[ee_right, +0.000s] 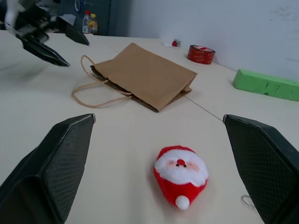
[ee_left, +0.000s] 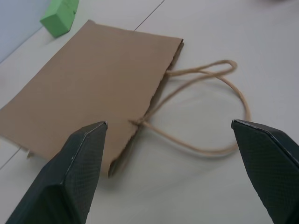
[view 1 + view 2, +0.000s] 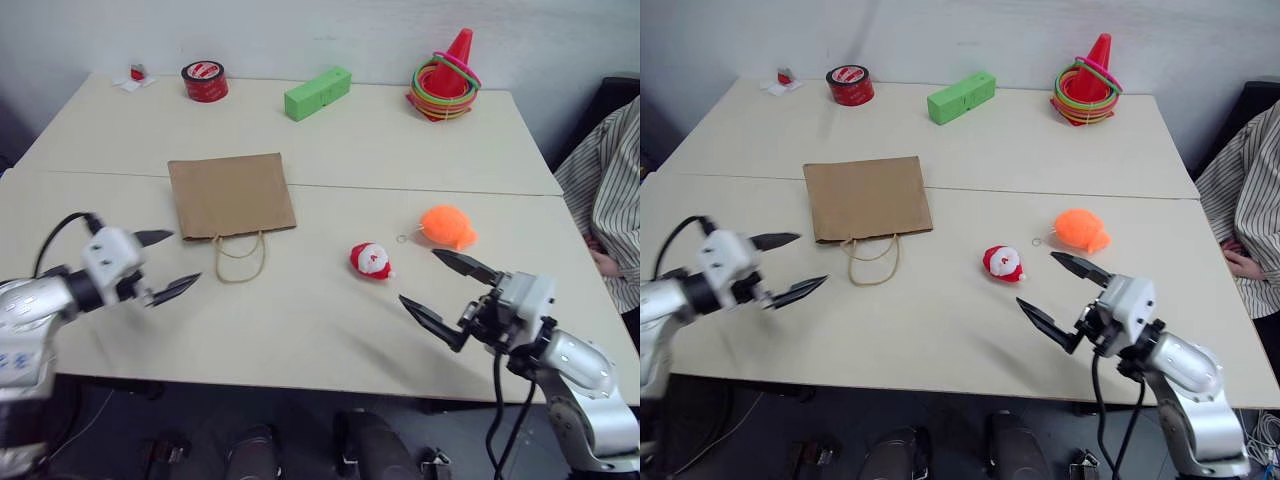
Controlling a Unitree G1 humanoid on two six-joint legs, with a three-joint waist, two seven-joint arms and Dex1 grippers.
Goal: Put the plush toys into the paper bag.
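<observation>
The brown paper bag [image 3: 231, 195] lies flat on the table, its cord handles [image 3: 240, 258] trailing toward me. A red-and-white Santa plush toy [image 3: 371, 260] lies to its right, and a fuzzy orange plush toy [image 3: 448, 227] with a small key ring lies further right. My left gripper [image 3: 162, 264] hovers open, left of the handles, pointing at the bag's mouth [image 2: 154, 100]. Near the front edge, my right gripper [image 3: 448, 290] is open and aims at the Santa [image 1: 181, 173] from the right. Neither gripper holds anything.
Along the table's far side stand a red tape roll [image 3: 204, 81], a green block [image 3: 317, 93] and a red cone with coloured rings [image 3: 447, 75]. A person in a striped shirt [image 3: 612, 190] sits at the right edge. A seam [image 3: 400, 188] crosses the table.
</observation>
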